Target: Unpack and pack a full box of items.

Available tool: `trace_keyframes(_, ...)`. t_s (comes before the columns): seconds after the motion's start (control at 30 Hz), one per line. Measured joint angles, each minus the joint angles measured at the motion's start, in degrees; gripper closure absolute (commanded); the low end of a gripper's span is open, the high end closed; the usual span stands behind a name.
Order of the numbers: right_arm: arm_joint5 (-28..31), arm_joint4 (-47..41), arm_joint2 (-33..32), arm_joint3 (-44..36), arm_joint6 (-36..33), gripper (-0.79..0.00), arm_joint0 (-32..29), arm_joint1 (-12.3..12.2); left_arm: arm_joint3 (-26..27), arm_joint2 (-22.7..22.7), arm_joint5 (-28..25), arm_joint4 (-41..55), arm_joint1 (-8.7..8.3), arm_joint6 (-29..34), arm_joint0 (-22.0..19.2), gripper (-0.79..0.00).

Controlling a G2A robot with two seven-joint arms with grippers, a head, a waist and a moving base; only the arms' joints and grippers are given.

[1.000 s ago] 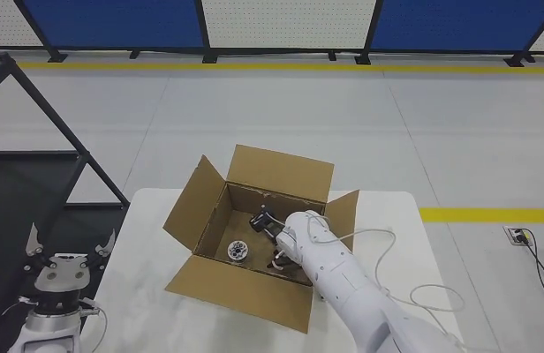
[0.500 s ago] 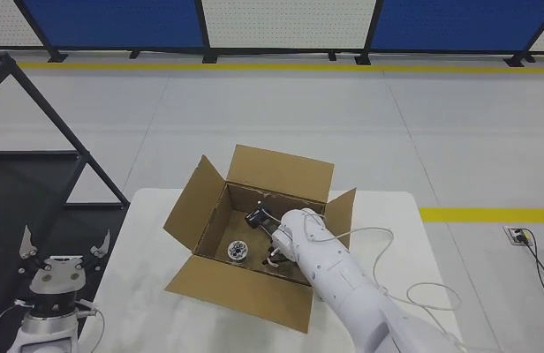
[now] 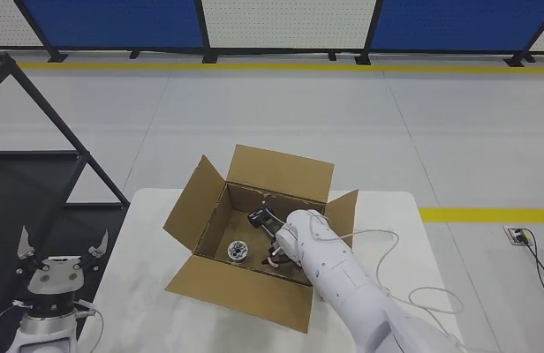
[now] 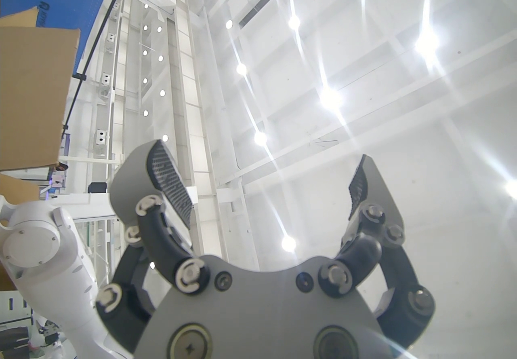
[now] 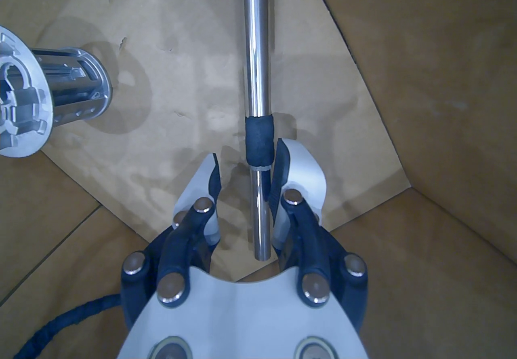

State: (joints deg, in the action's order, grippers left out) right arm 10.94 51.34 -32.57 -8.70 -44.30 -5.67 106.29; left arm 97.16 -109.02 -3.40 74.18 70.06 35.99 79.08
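One metal rod is seen inside the one open box, near its right wall. Its long axis runs straight out between the fingers of the right gripper, which are parted around the black-taped band, not clamped. One ribbed metal cylinder is stood on end nearby, apart from the rod. The left gripper, spread wide, is held off the left edge of the tabletop.
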Motion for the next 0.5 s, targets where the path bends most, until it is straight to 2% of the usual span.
trace_keyframes(0.2,-0.1,0.3,-0.2,-0.1,-0.6,-0.262,-0.3,0.0,-0.1,-0.1,0.2,0.0,0.03,0.1,-0.1,-0.785)
trace_keyframes(0.33,-0.5,0.8,-0.2,-0.2,-1.0,-0.203,-0.4,0.0,-0.2,-0.1,0.3,-0.1,0.04,0.2,-0.2,-0.785)
trace_keyframes(0.4,-0.8,1.0,-0.2,-0.2,-1.2,-0.111,-0.5,0.0,-0.2,-0.2,0.3,-0.2,0.05,0.2,-0.2,-0.785)
trace_keyframes(0.43,-0.9,1.1,-0.2,-0.3,-1.3,-0.028,-0.5,0.1,-0.2,-0.2,0.3,-0.2,0.06,0.2,-0.2,-0.785)
trace_keyframes(0.5,-1.0,1.2,-0.3,-0.3,-1.4,0.0,-0.5,0.1,-0.2,-0.2,0.3,-0.1,0.07,0.2,-0.2,-0.785)
